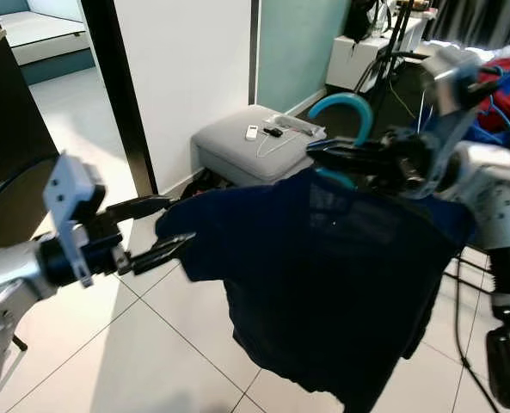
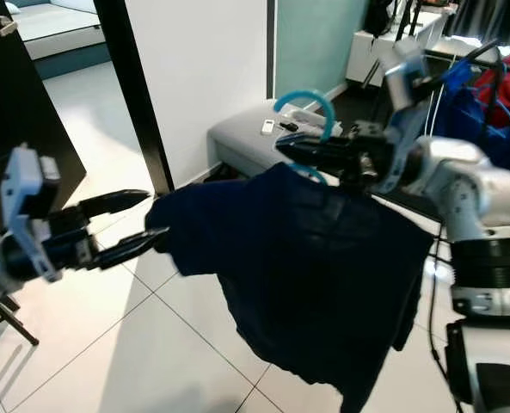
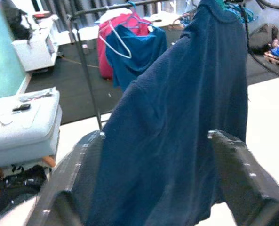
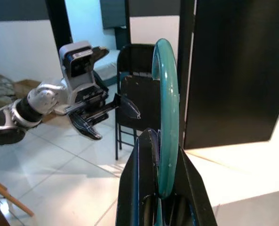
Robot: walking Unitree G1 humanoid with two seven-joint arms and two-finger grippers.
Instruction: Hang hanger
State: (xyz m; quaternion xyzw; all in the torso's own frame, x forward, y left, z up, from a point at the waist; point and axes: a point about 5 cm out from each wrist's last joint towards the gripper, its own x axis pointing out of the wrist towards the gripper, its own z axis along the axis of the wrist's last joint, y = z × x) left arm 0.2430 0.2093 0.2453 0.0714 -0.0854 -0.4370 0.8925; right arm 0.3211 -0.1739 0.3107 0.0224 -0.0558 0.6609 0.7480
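Observation:
A dark navy shirt (image 1: pixel 323 275) hangs on a teal hanger (image 1: pixel 345 107) held up in front of me. My right gripper (image 1: pixel 323 153) is shut on the hanger's neck, just below the curved hook (image 4: pixel 166 117). My left gripper (image 1: pixel 179 222) is open at the shirt's left shoulder edge. In the left wrist view its two black fingers (image 3: pixel 78 174) stand wide apart with the shirt's cloth (image 3: pixel 177 117) between them. The hanger's arms are hidden inside the shirt.
A clothes rack (image 3: pixel 85 56) with red and blue garments (image 3: pixel 130 47) stands beyond the shirt, on the right. A grey ottoman (image 1: pixel 237 151) with small items sits by the white wall. A black door frame (image 1: pixel 121 95) and a dark door (image 1: pixel 5 129) are on the left. Cables lie on the tiles at right.

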